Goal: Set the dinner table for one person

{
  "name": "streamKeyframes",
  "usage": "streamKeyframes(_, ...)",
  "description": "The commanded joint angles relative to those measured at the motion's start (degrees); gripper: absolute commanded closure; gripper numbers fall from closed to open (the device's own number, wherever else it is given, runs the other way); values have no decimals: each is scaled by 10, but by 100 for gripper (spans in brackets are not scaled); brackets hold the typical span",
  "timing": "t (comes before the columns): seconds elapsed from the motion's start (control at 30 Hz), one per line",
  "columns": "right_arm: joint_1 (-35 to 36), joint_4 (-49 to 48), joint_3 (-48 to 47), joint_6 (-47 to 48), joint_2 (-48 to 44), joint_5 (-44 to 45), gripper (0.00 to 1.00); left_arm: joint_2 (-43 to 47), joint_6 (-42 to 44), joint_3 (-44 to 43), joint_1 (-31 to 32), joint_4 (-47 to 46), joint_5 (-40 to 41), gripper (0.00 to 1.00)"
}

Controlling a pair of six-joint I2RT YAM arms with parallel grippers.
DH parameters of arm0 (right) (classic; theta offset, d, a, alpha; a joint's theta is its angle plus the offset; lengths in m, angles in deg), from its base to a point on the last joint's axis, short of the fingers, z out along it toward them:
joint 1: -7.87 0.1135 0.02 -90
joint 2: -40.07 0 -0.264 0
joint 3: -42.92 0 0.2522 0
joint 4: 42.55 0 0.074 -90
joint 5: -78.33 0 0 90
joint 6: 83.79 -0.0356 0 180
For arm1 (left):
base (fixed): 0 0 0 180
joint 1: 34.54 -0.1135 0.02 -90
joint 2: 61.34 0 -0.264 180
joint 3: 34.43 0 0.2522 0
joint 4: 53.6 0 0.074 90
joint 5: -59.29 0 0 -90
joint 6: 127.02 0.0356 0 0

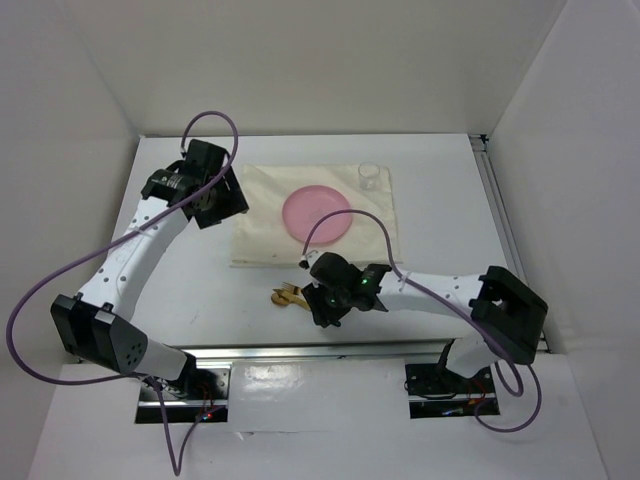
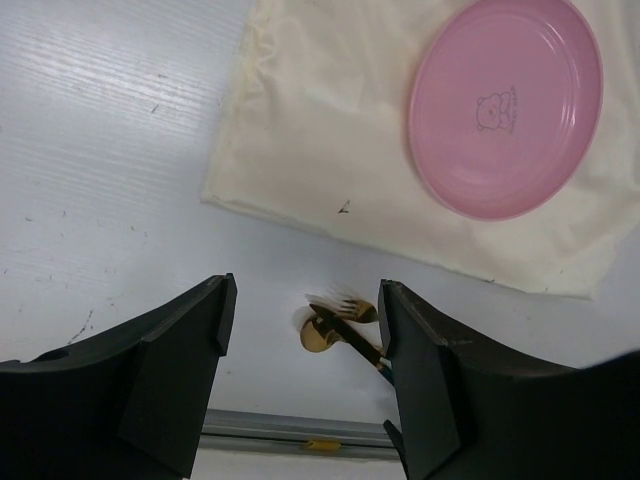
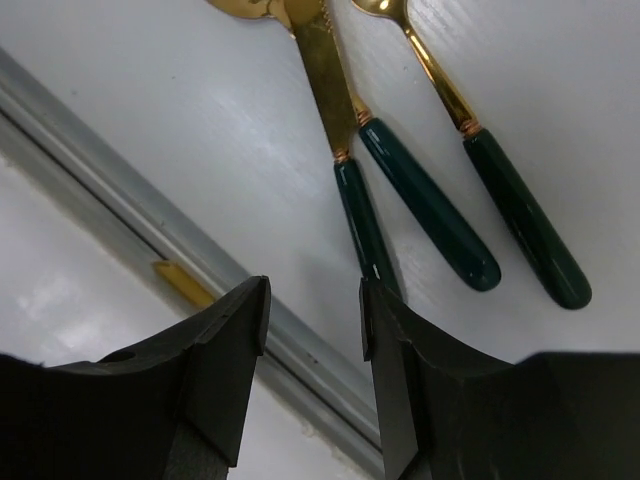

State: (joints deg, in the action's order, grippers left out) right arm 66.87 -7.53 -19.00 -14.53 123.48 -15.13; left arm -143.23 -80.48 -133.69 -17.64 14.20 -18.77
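Dinner table [image 1: 220, 300], a flat matte white top with a grey metal rail [image 3: 120, 180] on its near edge, lies under both arms. A creased cream cloth [image 1: 265, 235] near its far edge carries a glossy round pink plate [image 1: 316, 213] and a clear glass [image 1: 369, 178]. Gold cutlery [image 1: 290, 295] with rounded dark green handles lies by the near rail. The left gripper [image 2: 305, 290] is spread wide and empty. The right gripper [image 3: 313, 290], over the handles, has its jaws apart, pinching nothing.
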Motion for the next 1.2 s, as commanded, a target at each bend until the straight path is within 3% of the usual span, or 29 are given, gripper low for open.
streamKeyframes(0.0, 7, -47, -30, 24, 28, 39, 47, 5, 12, 2, -7, -3, -19, 24)
streamKeyframes(0.53, 30, -64, -18, 36, 109, 91, 49, 5, 17, 17, -7, -15, -25, 26)
streamKeyframes(0.87, 42, -14, -68, 68, 101, 121, 79, 10, 22, 12, -19, -15, -40, 26)
streamKeyframes(1.17, 42, 41, -146, 125, 23, 128, 92, 10, 22, 7, -24, -20, -40, 26)
